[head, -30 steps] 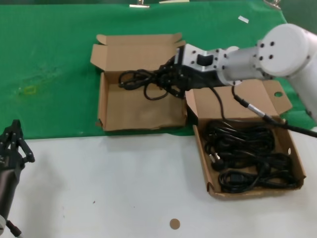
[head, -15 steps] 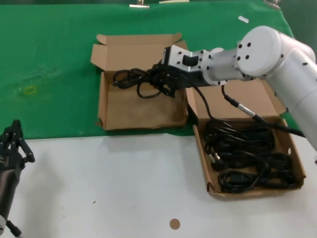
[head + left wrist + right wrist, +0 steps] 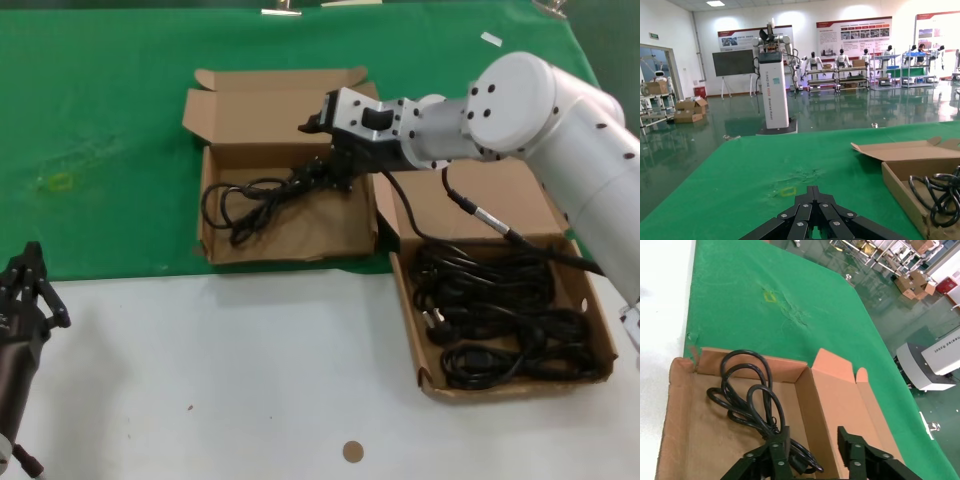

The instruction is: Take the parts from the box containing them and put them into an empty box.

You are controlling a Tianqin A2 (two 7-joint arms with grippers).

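Right pincer: I have it over the back right corner of the empty box; its jaws stand parted in the wrist view, grasping nothing.
Released cord: it lies loosely coiled on the floor of the empty box, spread toward the left wall, its near end running under one finger of the right pincer. Whether cord and finger touch, I cannot tell.
Source box: it sits just right of the empty box, straddling green cloth and white table, and holds the remaining cords in a tangled heap.
Left pincer: parked at the near left over the table, well apart from both boxes; its jaws are shut.
Step in hand: I judge it as retreat after release.
Method: I should lift straight up with jaws wide before swinging right, so no loop drags out.
Risk: a coil snagging on the finger.
Next pick: I would take one plug or a single bundle, not the heap.
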